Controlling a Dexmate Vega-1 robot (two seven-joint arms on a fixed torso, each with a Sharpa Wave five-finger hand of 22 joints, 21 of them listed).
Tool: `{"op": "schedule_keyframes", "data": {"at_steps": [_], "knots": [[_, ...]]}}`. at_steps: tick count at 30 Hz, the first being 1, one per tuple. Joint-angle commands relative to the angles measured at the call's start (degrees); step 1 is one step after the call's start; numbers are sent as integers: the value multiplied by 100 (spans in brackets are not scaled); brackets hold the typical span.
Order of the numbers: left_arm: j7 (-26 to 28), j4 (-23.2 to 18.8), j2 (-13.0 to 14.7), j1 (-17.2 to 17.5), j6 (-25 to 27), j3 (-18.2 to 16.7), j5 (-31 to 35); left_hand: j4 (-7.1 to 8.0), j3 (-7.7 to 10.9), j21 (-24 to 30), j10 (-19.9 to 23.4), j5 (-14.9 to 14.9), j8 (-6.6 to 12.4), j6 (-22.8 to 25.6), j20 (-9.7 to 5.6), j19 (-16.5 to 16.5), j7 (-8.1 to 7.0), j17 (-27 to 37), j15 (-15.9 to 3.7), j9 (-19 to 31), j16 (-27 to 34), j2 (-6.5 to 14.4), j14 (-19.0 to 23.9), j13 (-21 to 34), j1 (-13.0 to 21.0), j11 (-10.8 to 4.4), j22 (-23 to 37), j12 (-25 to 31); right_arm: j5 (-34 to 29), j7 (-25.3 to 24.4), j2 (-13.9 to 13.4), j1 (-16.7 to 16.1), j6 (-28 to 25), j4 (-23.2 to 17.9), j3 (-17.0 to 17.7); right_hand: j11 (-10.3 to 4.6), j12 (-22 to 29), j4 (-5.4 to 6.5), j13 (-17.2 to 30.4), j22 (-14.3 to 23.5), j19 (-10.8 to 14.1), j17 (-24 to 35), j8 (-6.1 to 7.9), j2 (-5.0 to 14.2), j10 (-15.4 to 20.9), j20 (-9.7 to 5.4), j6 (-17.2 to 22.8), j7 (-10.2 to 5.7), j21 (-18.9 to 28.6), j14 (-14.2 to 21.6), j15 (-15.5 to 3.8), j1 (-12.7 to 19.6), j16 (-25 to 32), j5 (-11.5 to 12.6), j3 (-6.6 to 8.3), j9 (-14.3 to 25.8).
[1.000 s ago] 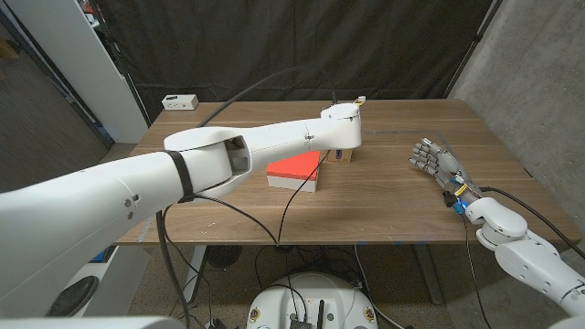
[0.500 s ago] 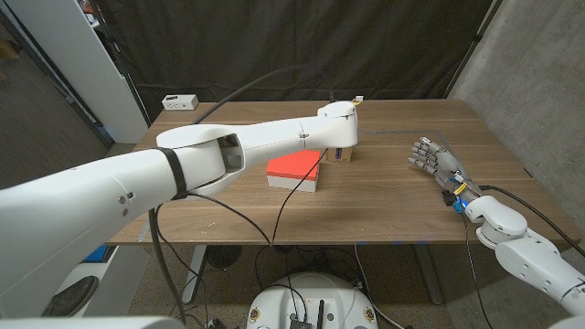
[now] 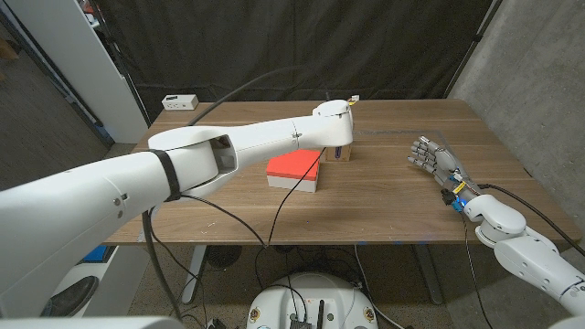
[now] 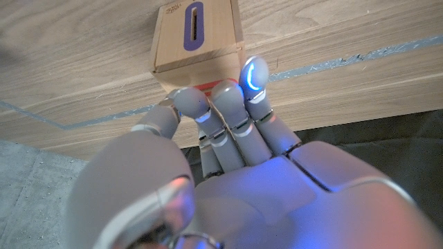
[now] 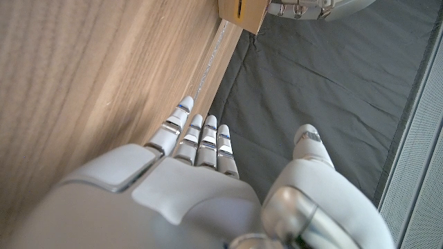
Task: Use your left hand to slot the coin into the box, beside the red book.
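Note:
A small wooden box (image 3: 342,153) stands on the table (image 3: 384,206) just behind the red book (image 3: 294,168). Its front has a purple-rimmed slot (image 4: 196,24). My left arm (image 3: 265,139) reaches across the book to the box. My left hand (image 4: 228,145) sits close against the box (image 4: 199,41), thumb and fingertips (image 4: 211,97) pinched together at its top above the slot. The coin is hidden in that pinch. At the table's right side my right hand (image 3: 436,160) holds nothing, its fingers (image 5: 197,135) straight.
A small white device (image 3: 180,100) sits at the table's back left corner. A blue tape line (image 4: 332,63) runs along the table near the box. Black curtains hang behind the table, and a grey wall stands on the right.
My left wrist has drifted towards the left over the box. The right hand, the book and the box have stayed put.

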Motion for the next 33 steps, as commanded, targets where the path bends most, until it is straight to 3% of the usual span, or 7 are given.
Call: {"op": "schedule_keyframes", "data": {"at_steps": [1,15,25,30,32,33], "knots": [[296,-721,369,232,-77,-354,-63,19,63,78,35,5,18,55,-367,73,68,27,-2,0,-5,77,44,39,-7,6,45,31,-72,-92,7,-17,28,-50,-13,1,10,-25,30,21,44,24,-1,19,68,20,34,-35,29,47,-21,20,8,12,6,35],[1034,-1212,562,774,-297,-845,91,-10,114,70,57,-5,1,-20,-368,60,93,-4,-5,-109,-49,77,89,24,-87,7,33,-11,-111,-197,32,-72,12,-157,-18,3,14,-26,31,21,44,26,-1,17,84,25,35,-34,29,58,-19,23,10,11,5,35],[1271,-1479,681,1066,-426,-1116,144,-17,147,88,103,-3,10,-36,-368,79,90,-2,-6,-146,-56,76,95,109,-88,9,58,43,-152,-243,23,-93,-18,-211,-25,3,9,-26,31,21,47,27,-3,12,73,22,31,-41,29,58,-21,24,9,10,3,35],[1513,-1881,938,1426,-624,-1481,138,1,191,68,53,4,35,30,-366,32,66,63,-1,-173,-33,99,93,164,-114,7,71,43,-178,-275,38,-92,-14,-259,-36,5,13,-25,31,21,46,28,-2,11,87,24,33,-42,29,59,-16,24,8,10,3,35],[1876,-2148,1088,1780,-758,-1743,223,-1,183,-110,-91,0,35,69,-364,-128,61,-130,-2,-188,-234,120,-108,112,-143,-1,-188,-54,-212,-295,59,-73,9,-275,-53,0,11,-25,31,21,46,28,0,11,82,22,36,-39,28,59,-17,25,8,9,2,35],[1879,-2148,1085,1790,-766,-1753,232,-19,146,-192,-192,-6,29,95,-364,-196,58,-338,1,-197,-390,118,-211,-27,-144,-8,-369,-185,-213,-295,60,-73,11,-275,-53,0,11,-25,31,21,47,28,0,11,82,21,37,-36,29,62,-29,25,9,9,2,35]]}}
